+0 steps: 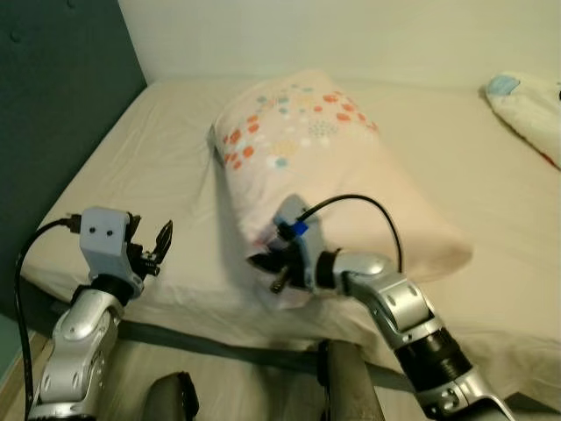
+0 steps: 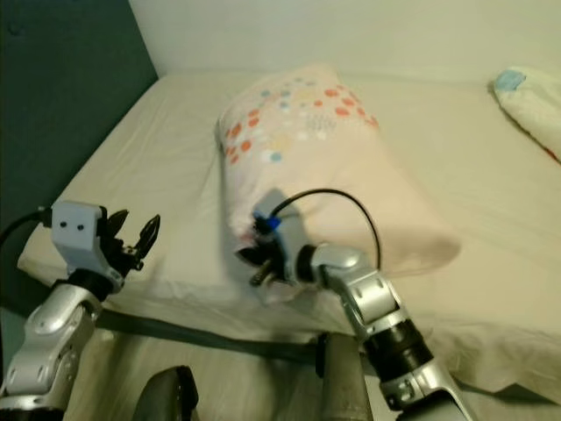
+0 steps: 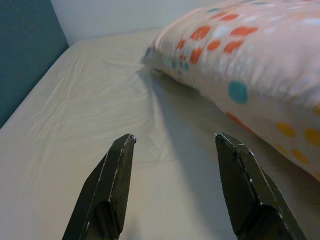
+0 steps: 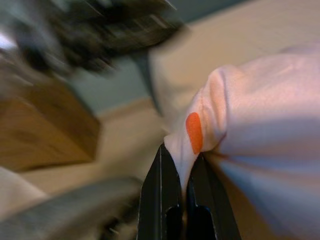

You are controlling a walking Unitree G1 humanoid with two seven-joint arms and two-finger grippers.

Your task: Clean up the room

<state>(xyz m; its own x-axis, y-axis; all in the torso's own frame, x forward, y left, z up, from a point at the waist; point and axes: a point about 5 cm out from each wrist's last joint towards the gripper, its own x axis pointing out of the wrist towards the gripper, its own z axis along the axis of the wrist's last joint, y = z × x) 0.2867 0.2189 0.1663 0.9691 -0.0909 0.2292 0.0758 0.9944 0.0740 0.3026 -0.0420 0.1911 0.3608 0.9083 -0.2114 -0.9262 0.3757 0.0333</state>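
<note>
I've got the right gripper (image 4: 181, 165) pinched on a corner of the pillow (image 1: 324, 167), which lies across the bed (image 1: 166, 158) near its front edge; left gripper (image 3: 175, 150) spread wide, holding nothing; thin fabric pinch could slip out if I pull hard.

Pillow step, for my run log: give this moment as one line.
right tool: shut on pillow corner | left tool: open, above bed sheet beside pillow | pillow: on bed
</note>
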